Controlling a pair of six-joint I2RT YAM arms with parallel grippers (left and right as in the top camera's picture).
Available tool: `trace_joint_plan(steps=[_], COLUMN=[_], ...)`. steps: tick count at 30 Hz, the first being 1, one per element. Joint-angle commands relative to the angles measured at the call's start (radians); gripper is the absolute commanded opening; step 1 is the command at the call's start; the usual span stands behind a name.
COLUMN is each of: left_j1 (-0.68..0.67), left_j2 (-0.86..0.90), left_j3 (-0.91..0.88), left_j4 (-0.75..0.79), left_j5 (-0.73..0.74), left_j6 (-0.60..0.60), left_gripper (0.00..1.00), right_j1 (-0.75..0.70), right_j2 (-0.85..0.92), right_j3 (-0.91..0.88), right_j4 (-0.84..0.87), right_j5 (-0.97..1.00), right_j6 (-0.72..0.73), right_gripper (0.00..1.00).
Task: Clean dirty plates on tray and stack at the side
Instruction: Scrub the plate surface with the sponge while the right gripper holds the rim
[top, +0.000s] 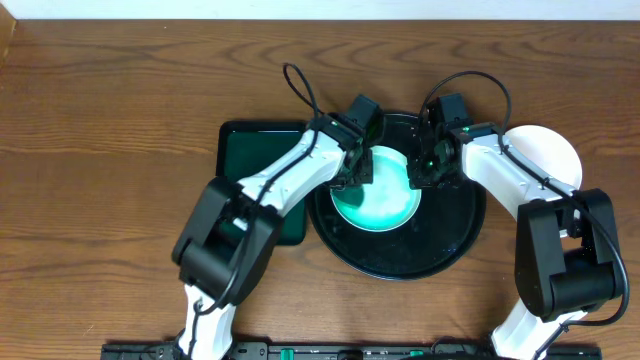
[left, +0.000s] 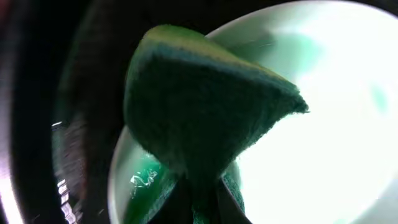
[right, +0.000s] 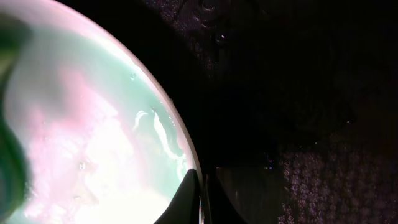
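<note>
A pale-mint plate (top: 385, 200) lies on the round black tray (top: 450, 235). My left gripper (top: 355, 172) is shut on a green sponge (left: 199, 106), which presses onto the plate's (left: 323, 124) left part. From the other side, my right gripper (top: 425, 168) is shut on the plate's right rim. In the right wrist view the two fingertips (right: 189, 193) pinch that rim, with the wet, green-tinged plate (right: 93, 143) to their left and the tray (right: 298, 93) to their right. A white plate (top: 548, 155) rests on the table just right of the tray.
A dark green rectangular tray (top: 250, 160) sits directly left of the black tray, partly under my left arm. Brown wooden table (top: 100, 150) surrounds everything, and a wall edge runs along the top.
</note>
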Motion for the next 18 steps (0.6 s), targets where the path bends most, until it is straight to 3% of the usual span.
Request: trace_joint_plan(steps=[1, 13, 18], left_j1=[0.0, -0.026, -0.024], left_j2=[0.062, 0.083, 0.048], left_j3=[-0.011, -0.011, -0.008], left_j4=[-0.014, 0.002, 0.026], left_j5=[0.074, 0.401, 0.455], left_j6=[-0.03, -0.018, -0.018], left_gripper=[0.07, 0.07, 0.07], right_j1=[0.016, 0.016, 0.016], right_j2=[-0.013, -0.013, -0.013], right_j3=[-0.006, -0.006, -0.006], right_j4=[0.002, 0.002, 0.002], right_j5=[-0.029, -0.029, -0.029], right_j6=[0.003, 0.003, 0.003], right_gripper=[0.01, 0.01, 0.01])
